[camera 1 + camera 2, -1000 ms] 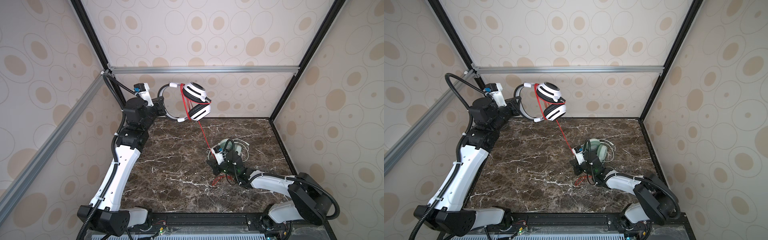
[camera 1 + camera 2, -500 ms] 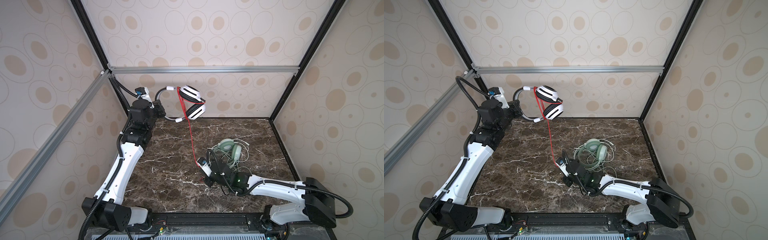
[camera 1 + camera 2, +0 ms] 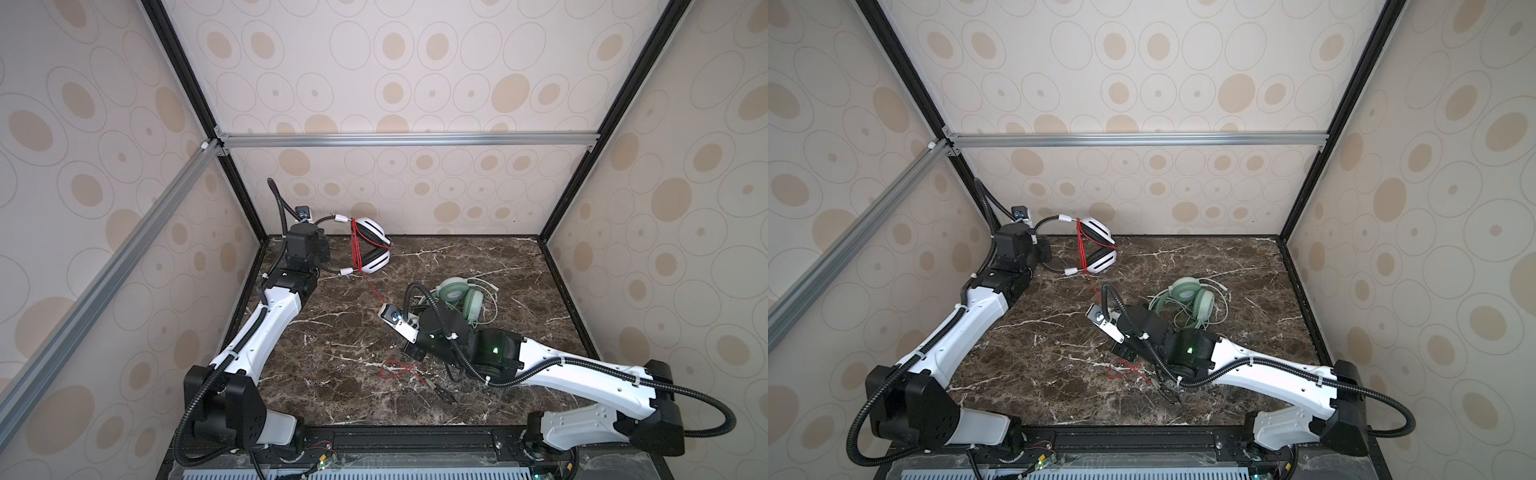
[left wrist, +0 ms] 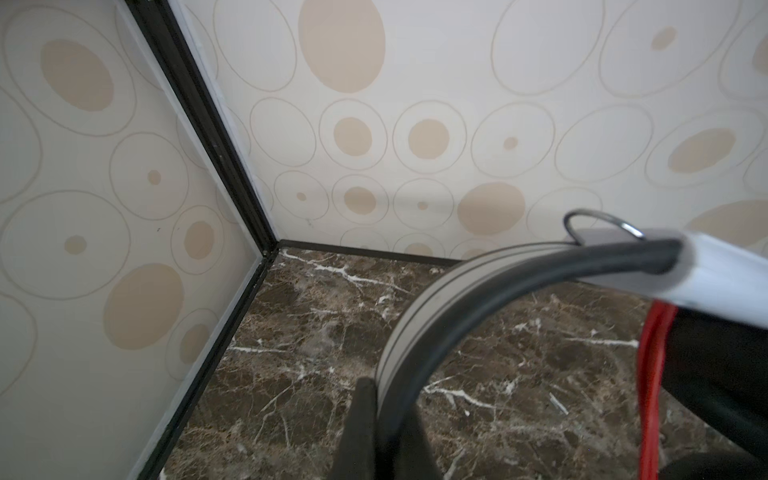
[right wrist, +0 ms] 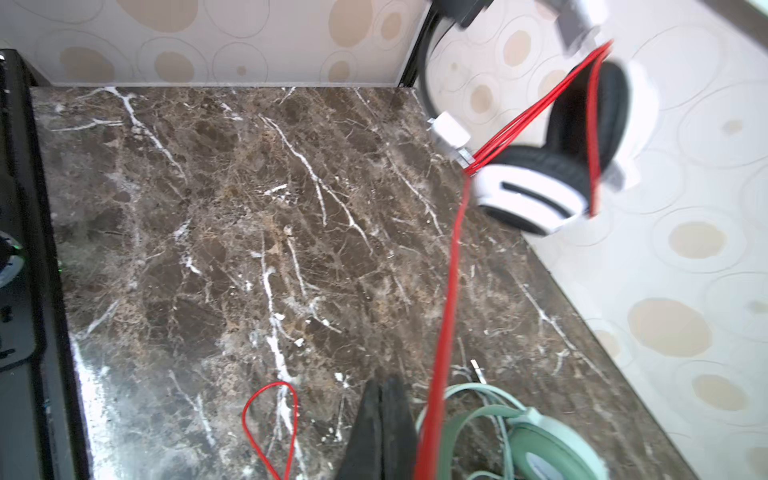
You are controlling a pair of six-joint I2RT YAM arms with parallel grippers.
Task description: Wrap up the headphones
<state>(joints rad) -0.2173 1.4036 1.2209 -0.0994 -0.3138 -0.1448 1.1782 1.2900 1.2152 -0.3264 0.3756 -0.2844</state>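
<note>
Top views, both: marble table [image 3: 332, 332]; white headphones [image 3: 376, 249] aloft at back-left, headband clamped in left gripper [image 4: 386, 399]; green headphones [image 3: 459, 297] lying right of centre; right gripper [image 5: 383, 386] fingers pressed shut beside taut red cord [image 3: 372, 291]. Risk: overtension likely drags wound loops off the cups.

Front-left marble [image 3: 332, 365] free; taut red cord [image 3: 372, 291] crosses ctr; green headset [image 3: 453, 291] rear-right.
</note>
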